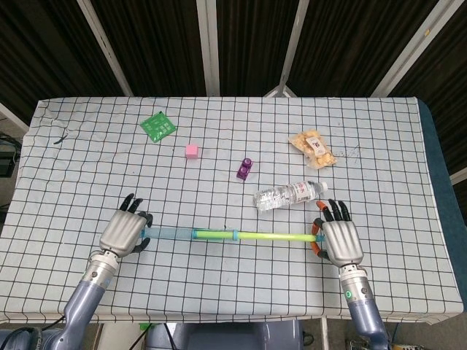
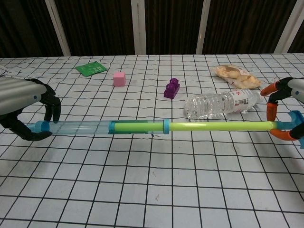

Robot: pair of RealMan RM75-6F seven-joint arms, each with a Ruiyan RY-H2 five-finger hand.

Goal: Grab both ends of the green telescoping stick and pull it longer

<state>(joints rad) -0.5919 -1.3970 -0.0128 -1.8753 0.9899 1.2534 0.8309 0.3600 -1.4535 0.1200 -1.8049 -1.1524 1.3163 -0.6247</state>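
Left hand (image 1: 124, 232) and right hand (image 1: 339, 241) each gripped one end of the green telescoping stick (image 1: 241, 235), held above the checked surface (image 1: 219, 168).

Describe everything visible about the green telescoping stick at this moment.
The green telescoping stick looks like plastic and lies horizontally, roughly parallel to the table's near edge. It shows three sections: a clear pale-blue tube at the robot's left, a wider green-filled middle piece between two blue collars, and a thin yellow-green rod at the right. It looks well extended. The left hand grips its blue-capped end; the right hand holds the other end in orange-tipped fingers. It passes just in front of the water bottle; contact is unclear.
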